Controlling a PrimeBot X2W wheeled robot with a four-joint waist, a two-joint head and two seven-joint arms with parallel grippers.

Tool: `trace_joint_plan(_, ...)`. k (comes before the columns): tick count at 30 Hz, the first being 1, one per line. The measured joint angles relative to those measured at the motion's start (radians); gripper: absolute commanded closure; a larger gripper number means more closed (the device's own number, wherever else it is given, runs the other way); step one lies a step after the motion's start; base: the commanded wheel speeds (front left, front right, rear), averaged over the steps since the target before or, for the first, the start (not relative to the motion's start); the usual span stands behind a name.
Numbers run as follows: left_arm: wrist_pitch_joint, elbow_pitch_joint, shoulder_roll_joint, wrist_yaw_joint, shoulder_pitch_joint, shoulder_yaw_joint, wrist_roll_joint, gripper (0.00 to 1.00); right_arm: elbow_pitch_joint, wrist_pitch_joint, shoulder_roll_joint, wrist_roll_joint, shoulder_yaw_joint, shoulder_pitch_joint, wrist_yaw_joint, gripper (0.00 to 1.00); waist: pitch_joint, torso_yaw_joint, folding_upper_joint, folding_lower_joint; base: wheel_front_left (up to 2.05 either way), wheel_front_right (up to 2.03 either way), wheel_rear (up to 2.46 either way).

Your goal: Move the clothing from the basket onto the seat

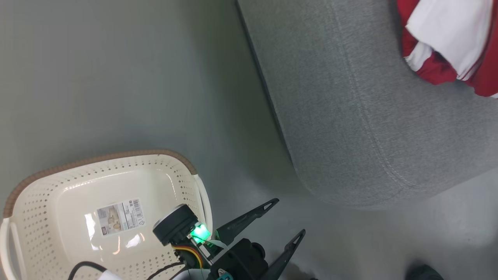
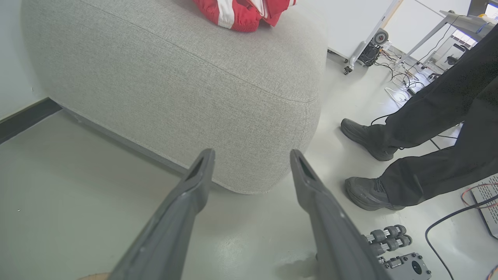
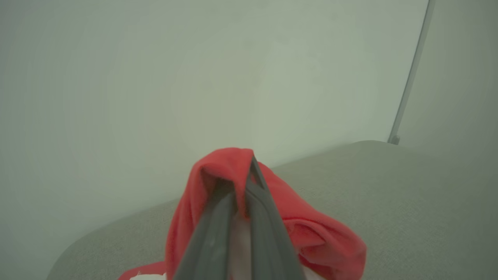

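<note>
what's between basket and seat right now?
Head view: just bare floor between basket and seat, with the open left claw at its near end.

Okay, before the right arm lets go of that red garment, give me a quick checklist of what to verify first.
1. Right gripper shut on the clothing: ok.
2. Clothing is above the seat, not the floor: ok.
3. Clothing already rests on the seat under the gripper: cannot tell, the contact is hidden.
4. Basket has no clothing left: ok for the visible part, only a label on its bottom.
5. Left gripper open and holding nothing, low beside the basket: ok.
6. Space around the seat is free: not ok, a person's shoes stand near its corner.
</note>
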Motion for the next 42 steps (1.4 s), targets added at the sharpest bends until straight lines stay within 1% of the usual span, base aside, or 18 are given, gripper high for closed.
trace_joint_plan(7, 0.002, -0.013, 0.004, 0.0, -0.019, 0.002, 0.005, 0.0, 0.094, 0.0, 0.018, 0.039, -0.001, -0.033, 0.015, 1.0, 0.049, 0.028, 0.0, 0.0, 0.0, 0.0, 0.0)
trace_joint_plan(13, 0.009, -0.02, 0.007, 0.0, -0.037, 0.004, 0.014, 0.0, 0.16, 0.0, 0.018, 0.056, -0.003, -0.07, 0.025, 1.0, 0.093, 0.051, 0.0, 0.0, 0.0, 0.0, 0.0)
trace_joint_plan(22, 0.005, -0.011, 0.012, 0.0, -0.043, 0.011, 0.014, 0.0, 0.211, 0.0, 0.025, 0.054, 0.012, -0.119, 0.029, 1.0, 0.116, 0.065, 0.0, 0.0, 0.0, 0.0, 0.0)
trace_joint_plan(23, -0.002, -0.005, 0.012, 0.0, -0.049, 0.011, 0.014, 0.0, 0.213, 0.0, 0.025, 0.054, 0.014, -0.12, 0.029, 0.98, 0.115, 0.066, 0.0, 0.0, 0.0, 0.0, 0.0)
trace_joint_plan(24, -0.002, -0.001, 0.012, 0.0, -0.054, 0.012, 0.014, 0.0, 0.218, 0.0, 0.026, 0.053, 0.017, -0.12, 0.03, 0.85, 0.113, 0.066, 0.0, 0.0, 0.0, 0.0, 0.0)
trace_joint_plan(25, -0.006, 0.002, 0.012, 0.0, -0.055, 0.012, 0.014, 0.0, 0.225, 0.0, 0.027, 0.052, 0.019, -0.12, 0.03, 0.68, 0.111, 0.065, 0.0, 0.0001, 0.0, 0.0, 0.0)
trace_joint_plan(26, -0.012, 0.007, 0.01, 0.0, -0.055, 0.012, 0.014, 0.0, 0.231, 0.0, 0.026, 0.05, 0.02, -0.12, 0.03, 0.58, 0.108, 0.065, 0.0, 0.0001, 0.0, 0.0, 0.0)
trace_joint_plan(27, -0.015, 0.012, 0.008, 0.0, -0.055, 0.012, 0.014, 0.0, 0.236, 0.0, 0.026, 0.045, 0.02, -0.12, 0.03, 0.15, 0.104, 0.065, 0.0, 0.0, 0.0, 0.0, 0.0)
trace_joint_plan(28, -0.019, 0.014, 0.006, 0.0, -0.055, 0.011, 0.014, 0.0, 0.24, 0.0, 0.024, 0.045, 0.021, -0.12, 0.03, 0.0, 0.1, 0.066, -0.0001, 0.0, 0.0, 0.0, 0.0)
trace_joint_plan(34, -0.047, 0.048, -0.004, 0.0, -0.056, 0.011, 0.013, 0.0, 0.254, 0.0, 0.023, 0.029, 0.03, -0.118, 0.034, 0.0, 0.068, 0.067, -0.0002, -0.0001, 0.0, 0.0, 0.0)
trace_joint_plan(38, -0.072, 0.074, -0.023, 0.0, -0.056, 0.009, 0.013, 0.0, 0.264, 0.0, 0.007, 0.015, 0.031, -0.11, 0.034, 0.0, 0.037, 0.069, -0.0001, -0.0001, 0.0, 0.0, 0.0)
trace_joint_plan(42, -0.095, 0.099, -0.035, -0.001, -0.056, 0.009, 0.002, 0.0, 0.266, 0.0, 0.003, -0.006, 0.034, -0.067, 0.035, 0.0, -0.001, 0.072, -0.0002, -0.0001, 0.0, 0.0, 0.0)
